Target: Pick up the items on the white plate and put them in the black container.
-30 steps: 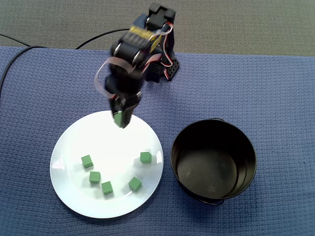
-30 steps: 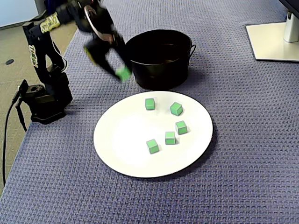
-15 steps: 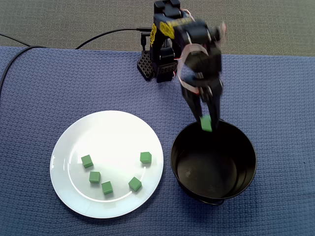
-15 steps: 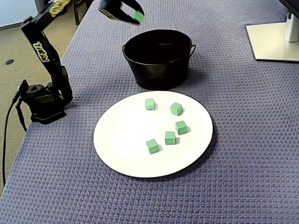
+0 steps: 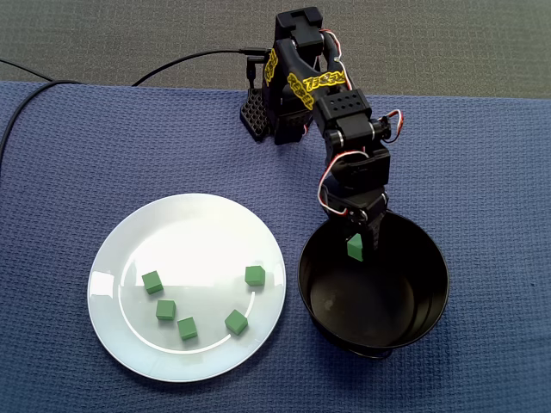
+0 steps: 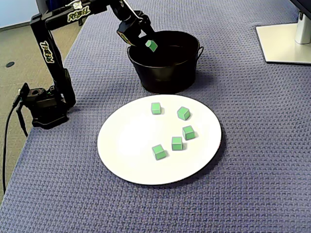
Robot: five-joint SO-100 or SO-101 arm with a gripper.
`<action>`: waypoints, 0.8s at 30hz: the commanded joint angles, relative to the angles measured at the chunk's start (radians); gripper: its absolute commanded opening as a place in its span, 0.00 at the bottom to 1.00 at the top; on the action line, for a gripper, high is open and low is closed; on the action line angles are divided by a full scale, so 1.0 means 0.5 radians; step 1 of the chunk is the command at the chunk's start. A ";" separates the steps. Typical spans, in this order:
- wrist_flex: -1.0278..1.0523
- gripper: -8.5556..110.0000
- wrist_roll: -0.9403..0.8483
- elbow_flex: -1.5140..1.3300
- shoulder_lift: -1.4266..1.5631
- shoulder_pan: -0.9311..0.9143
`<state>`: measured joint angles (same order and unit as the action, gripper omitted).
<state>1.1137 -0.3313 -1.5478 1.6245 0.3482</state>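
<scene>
My gripper (image 5: 355, 241) hangs over the far rim of the black container (image 5: 430, 297), shut on a green cube (image 5: 355, 249) at its fingertips. In the other fixed view the gripper (image 6: 147, 42) holds the same cube (image 6: 151, 45) just above the container's (image 6: 165, 73) opening. The container's inside looks empty. Beside it on the blue cloth lies the white plate (image 5: 189, 232), which carries several green cubes, such as one (image 5: 254, 275) near its container side and one (image 5: 152, 281) on the far side. In the other fixed view the plate (image 6: 129, 141) lies in front of the container.
The arm's base (image 5: 280, 120) stands at the cloth's far edge, with a black cable (image 5: 189, 58) running off to the left. A monitor stand's pale base (image 6: 284, 41) sits at the top right. The blue woven cloth (image 5: 482, 172) covers the table.
The gripper has swung with the green cube from above the plate's far edge to the container, and has now come down lower over its opening. The cubes on the plate have not moved.
</scene>
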 commanded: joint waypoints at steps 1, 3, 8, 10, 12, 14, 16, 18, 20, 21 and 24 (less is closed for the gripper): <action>-0.040 0.34 -0.077 -0.012 0.043 0.028; -0.006 0.35 -0.104 0.015 0.083 0.003; 0.239 0.36 -0.098 0.279 0.193 -0.153; 0.356 0.37 -0.006 0.417 0.221 -0.288; 0.433 0.36 0.160 0.522 0.239 -0.479; 0.558 0.36 0.325 0.638 0.212 -0.699; 0.715 0.36 0.463 0.758 0.141 -0.917; 0.856 0.36 0.549 0.828 0.058 -1.086; 0.911 0.36 0.583 0.804 -0.034 -1.206; 0.902 0.36 0.589 0.761 -0.086 -1.239; 0.868 0.36 0.607 0.650 -0.252 -1.273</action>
<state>1.5355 -0.0568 -1.2164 1.5493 -0.2485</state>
